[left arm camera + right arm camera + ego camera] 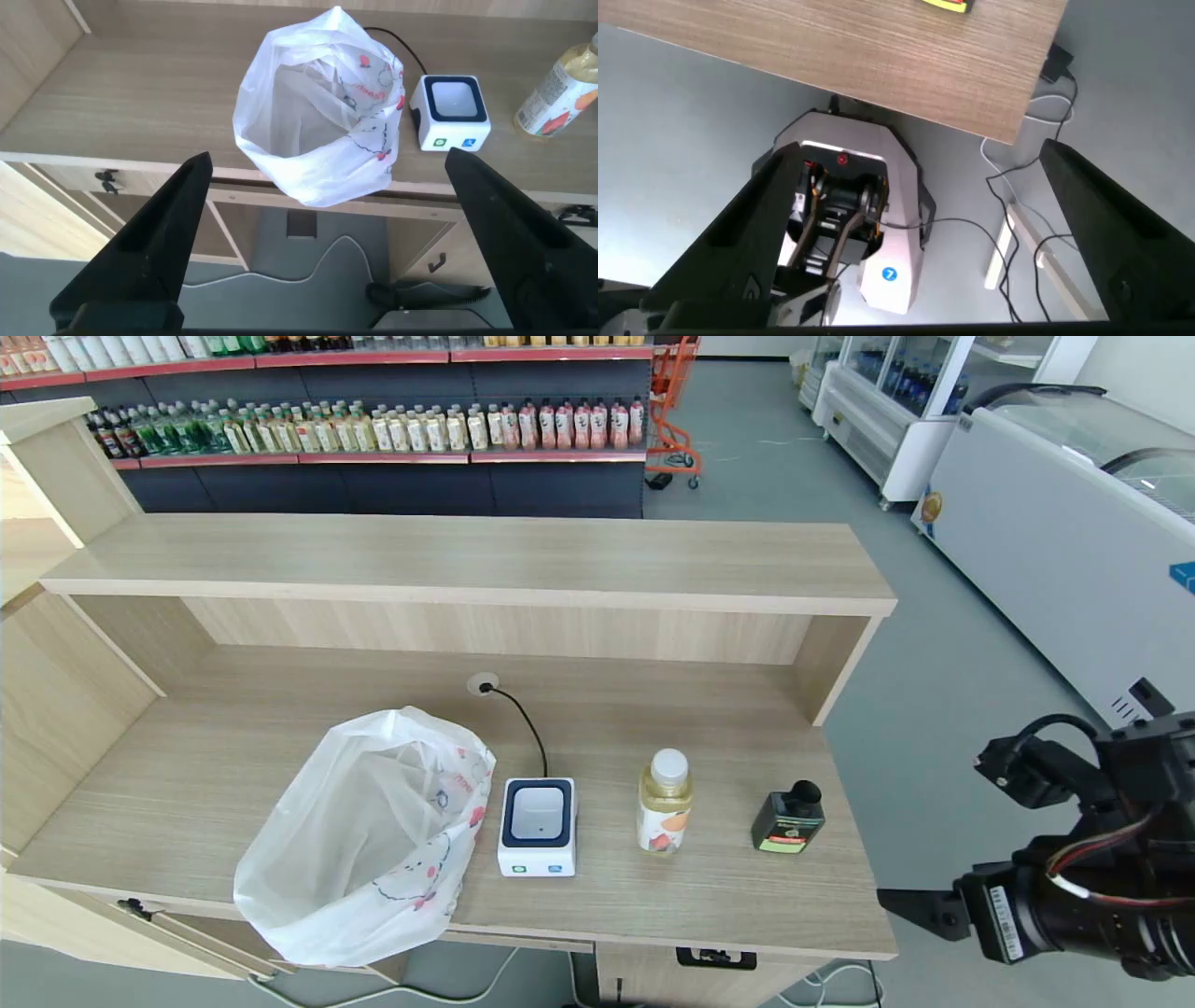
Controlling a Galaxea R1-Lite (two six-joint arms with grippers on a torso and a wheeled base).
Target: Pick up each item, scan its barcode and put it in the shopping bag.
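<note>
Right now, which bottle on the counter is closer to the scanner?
The tall clear bottle with the white cap, just right of the scanner; the squat dark bottle stands beyond it.

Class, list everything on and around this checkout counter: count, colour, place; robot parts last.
White printed plastic shopping bag: one, counter's front left, mouth open.
White barcode scanner with dark top: one, right of bag.
Clear yellowish drink bottle, white cap: one, upright, right of scanner.
Small dark green bottle, black cap: one, near counter's right end.
Light wooden counter: one.
Shelved drink bottles: many, behind counter.
Left gripper: one, black, open, before counter's front.
Right gripper: one, black, open, beyond counter's right end.
</note>
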